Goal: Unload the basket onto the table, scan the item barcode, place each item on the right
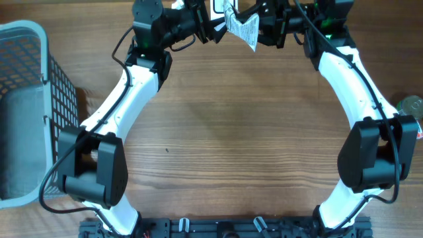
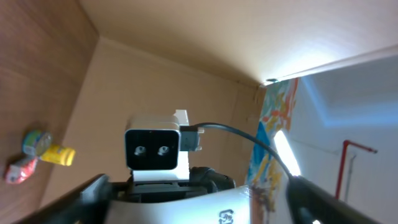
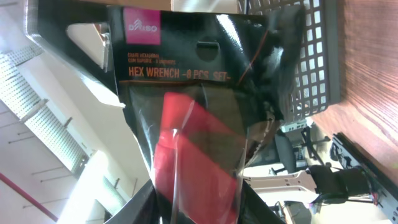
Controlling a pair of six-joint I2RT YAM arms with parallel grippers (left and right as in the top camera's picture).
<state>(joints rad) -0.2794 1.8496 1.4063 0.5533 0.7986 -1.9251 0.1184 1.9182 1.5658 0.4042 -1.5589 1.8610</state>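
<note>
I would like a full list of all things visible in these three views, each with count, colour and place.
hex wrench packet: one, black and red, held up at the far table edge
basket: one, pale grey, left end of the table
small items: three, yellow, red and mixed, together on the table
round object: one, greenish, right table edge, cut off
table: one, brown wood
white box: one, black front, cabled, ahead of the left wrist camera
left pincer: one, black, open, beside the packet
right pincer: one, black, shut on the packet
arms: two, white and black
</note>
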